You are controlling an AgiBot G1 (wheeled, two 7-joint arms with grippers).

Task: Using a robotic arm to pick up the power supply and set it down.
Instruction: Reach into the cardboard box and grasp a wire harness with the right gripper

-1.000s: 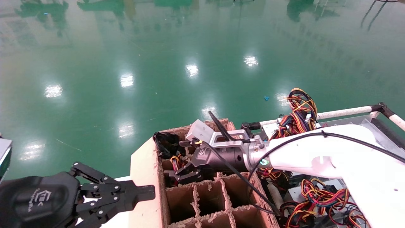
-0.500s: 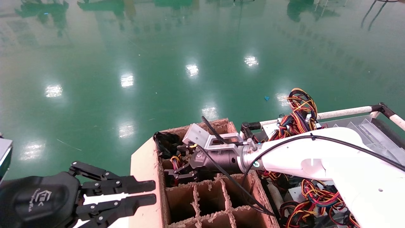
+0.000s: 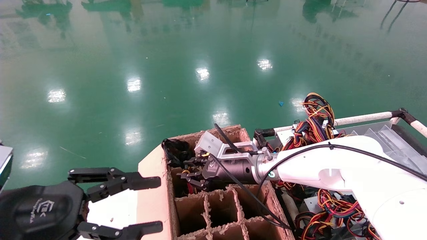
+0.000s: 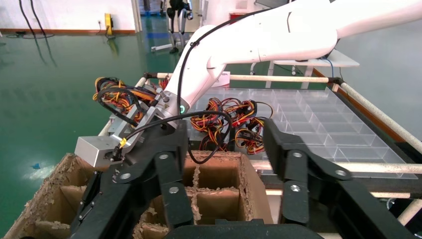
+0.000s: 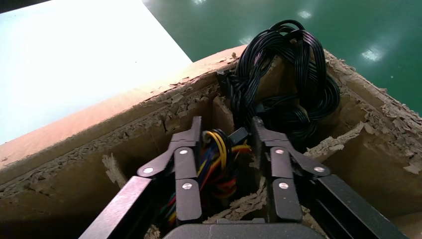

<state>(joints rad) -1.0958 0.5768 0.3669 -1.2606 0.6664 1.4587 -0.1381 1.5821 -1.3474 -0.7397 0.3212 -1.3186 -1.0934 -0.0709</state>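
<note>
My right robotic arm (image 3: 317, 166) reaches into a far-left cell of the cardboard box (image 3: 151, 186). Its gripper (image 3: 192, 172) is open, fingers (image 5: 186, 159) standing either side of a bundle of red, orange, yellow and black wires (image 5: 216, 157). These wires belong to the power supply; its grey box is hidden down in the cell. The right gripper (image 5: 226, 122) sits just beside a separate black cable coil (image 5: 288, 84). My left gripper (image 3: 150, 205) hovers partly open and empty beside the box's left wall.
The box (image 4: 259, 184) is split into several cells with ragged dividers (image 3: 206, 206). To its right lies a clear compartment tray (image 4: 318, 119) with more coloured wire bundles (image 3: 315, 116) and a white rail (image 3: 363, 117). Green floor lies beyond.
The left gripper's fingers have spread from nearly together to partly apart. The right gripper has shifted slightly deeper into the cell, and its fingers now straddle the coloured wires.
</note>
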